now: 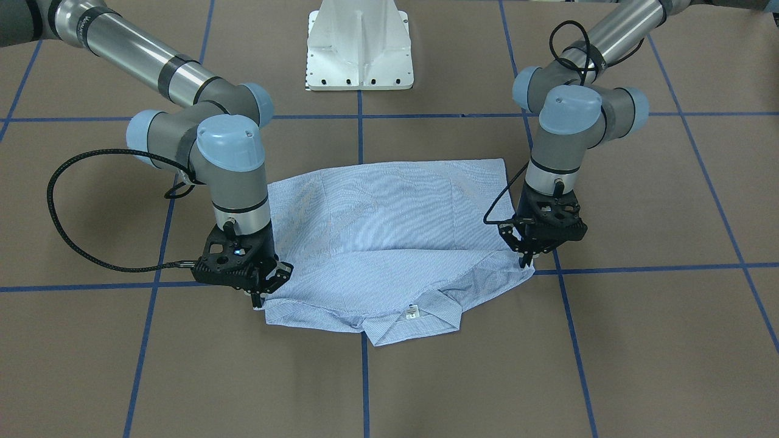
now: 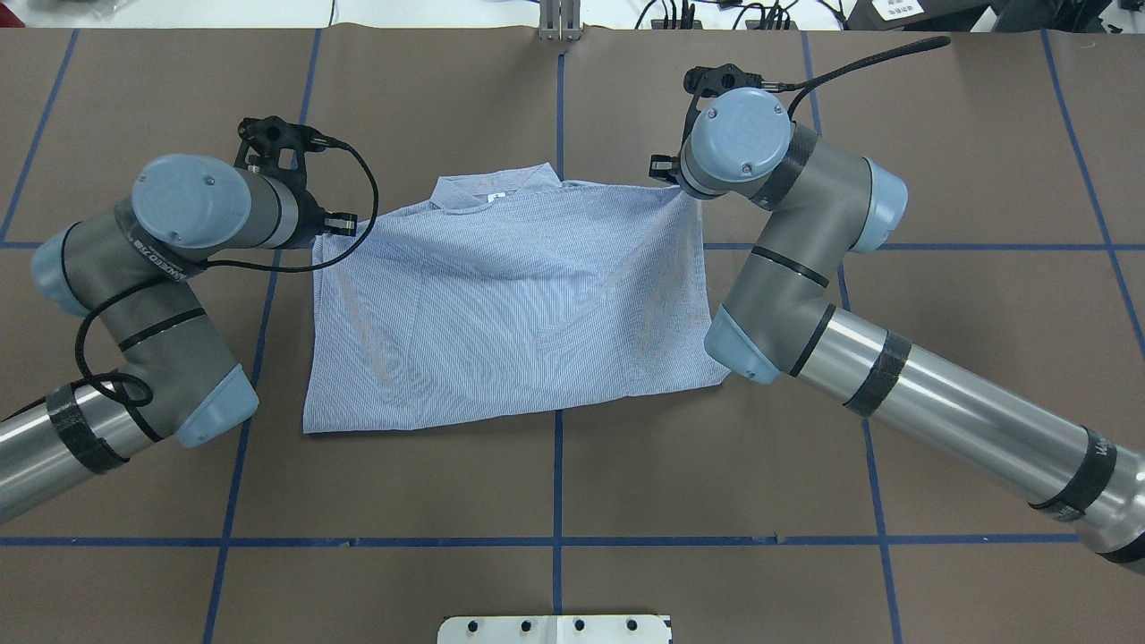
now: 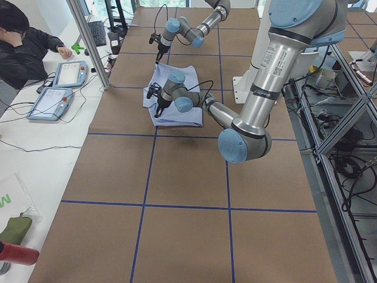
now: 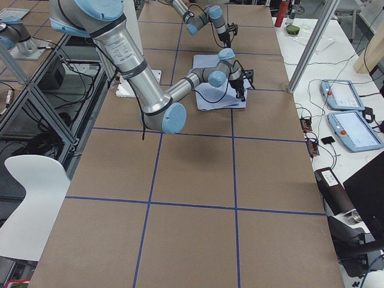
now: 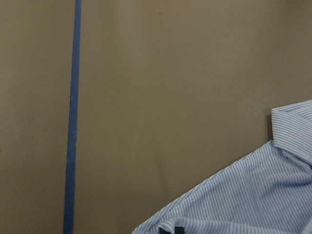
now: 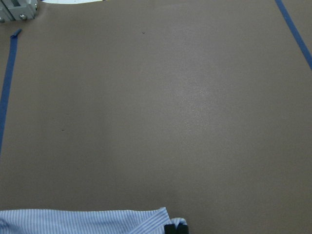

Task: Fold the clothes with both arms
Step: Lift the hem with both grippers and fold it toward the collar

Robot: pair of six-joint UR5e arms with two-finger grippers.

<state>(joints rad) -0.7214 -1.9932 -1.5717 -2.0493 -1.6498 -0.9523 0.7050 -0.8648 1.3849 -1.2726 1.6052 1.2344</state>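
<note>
Front-facing exterior shows the shirt (image 1: 389, 219) lying flat on the table (image 1: 639, 353), its collar (image 1: 420, 319) on the side away from the robot. The left gripper (image 1: 527, 260) has its fingers pressed together on one hem corner, and the right gripper (image 1: 260, 297) pinches the other corner the same way. The step in hand, I judge, is laying the hem end over toward the collar (image 2: 501, 419). Both arms should lower together at equal height, keep the cloth lightly taut between them, then lay it down so the side edges line up without dragging the lower layer.
</note>
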